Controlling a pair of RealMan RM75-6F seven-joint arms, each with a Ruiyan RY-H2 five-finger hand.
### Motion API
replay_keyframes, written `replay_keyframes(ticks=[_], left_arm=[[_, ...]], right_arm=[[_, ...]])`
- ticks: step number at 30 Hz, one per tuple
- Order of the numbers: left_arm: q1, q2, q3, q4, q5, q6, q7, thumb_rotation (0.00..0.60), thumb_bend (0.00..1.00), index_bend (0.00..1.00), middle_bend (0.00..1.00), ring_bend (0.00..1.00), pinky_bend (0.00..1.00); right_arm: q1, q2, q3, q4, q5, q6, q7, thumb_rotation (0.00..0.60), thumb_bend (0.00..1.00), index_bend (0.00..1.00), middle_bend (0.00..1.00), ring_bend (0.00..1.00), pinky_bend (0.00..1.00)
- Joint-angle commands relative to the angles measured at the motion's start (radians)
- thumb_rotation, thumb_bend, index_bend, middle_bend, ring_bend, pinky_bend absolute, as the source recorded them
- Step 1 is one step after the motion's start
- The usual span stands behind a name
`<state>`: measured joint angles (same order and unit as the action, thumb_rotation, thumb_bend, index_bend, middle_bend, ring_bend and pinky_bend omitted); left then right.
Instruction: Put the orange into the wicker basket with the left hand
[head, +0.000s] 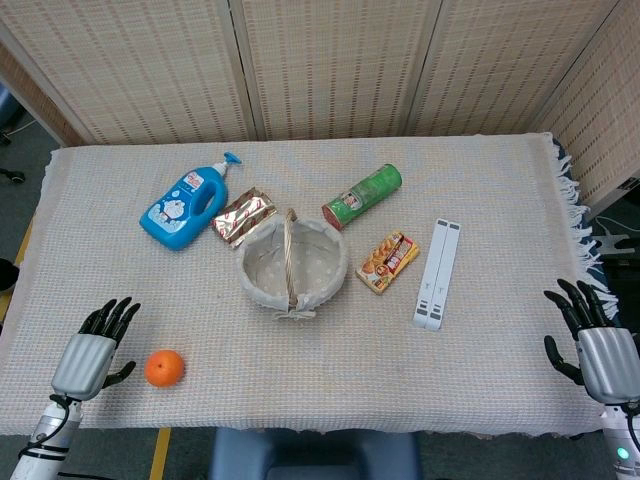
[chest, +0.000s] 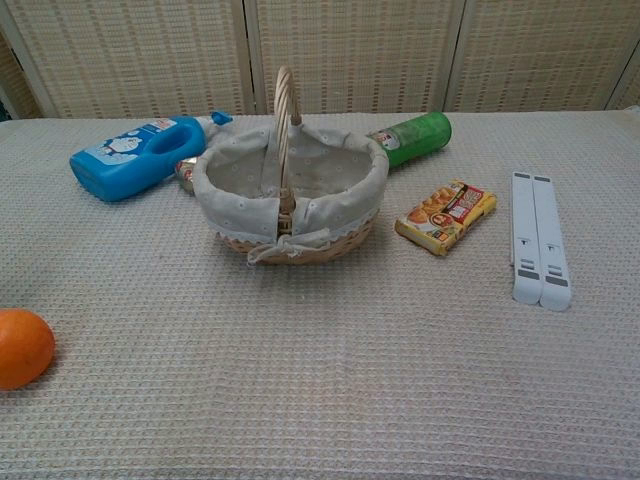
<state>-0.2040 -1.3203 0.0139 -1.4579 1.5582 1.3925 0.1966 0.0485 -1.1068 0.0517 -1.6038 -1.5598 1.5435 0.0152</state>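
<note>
Woven screens stand behind the table, which carries a pale waffle-weave cloth with a fringe on its right edge. From my head view the orange sits near the front-left corner, bare on the cloth, nothing touching it; the chest view has it at the far left edge of frame. My left hand hovers just beside the orange on its left, fingers spread and pointing toward the back edge, holding nothing, with a small gap between thumb and fruit. My right hand is at the front-right corner by the fringe, fingers also splayed, nothing in it. Neither hand shows in the chest view. The wicker basket stands about mid-table, upright, handle arched over it, white dotted fabric liner folded over the rim, well apart from the orange; I see nothing in it. Behind it toward the back-left lies a blue detergent bottle on its side, with a red-and-silver snack packet between bottle and basket, close to the rim. A green chip can lies tipped over behind the basket's right side. A yellow-red snack box lies right of the basket, then a white folded stand further right.
</note>
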Motion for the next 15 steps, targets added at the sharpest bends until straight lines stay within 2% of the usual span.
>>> replay_keyframes(ticks=[1, 9, 15], left_arm=[[0.001, 0.001, -0.001, -0.002, -0.004, 0.0, 0.005, 0.6, 0.22, 0.0, 0.0, 0.0, 0.16], [0.009, 0.036, 0.004, -0.05, -0.032, -0.022, 0.016, 0.6, 0.23, 0.0, 0.0, 0.0, 0.16], [0.021, 0.113, 0.056, -0.166, 0.04, -0.011, -0.005, 0.6, 0.24, 0.0, 0.0, 0.0, 0.16]], right_arm=[[-0.001, -0.001, -0.001, -0.002, 0.0, 0.0, -0.004, 0.6, 0.35, 0.15, 0.05, 0.0, 0.46], [0.009, 0.004, 0.001, -0.01, 0.013, -0.026, -0.01, 0.6, 0.35, 0.15, 0.05, 0.0, 0.46], [0.018, -0.001, 0.006, -0.012, 0.03, -0.047, -0.025, 0.6, 0.35, 0.15, 0.05, 0.0, 0.46]])
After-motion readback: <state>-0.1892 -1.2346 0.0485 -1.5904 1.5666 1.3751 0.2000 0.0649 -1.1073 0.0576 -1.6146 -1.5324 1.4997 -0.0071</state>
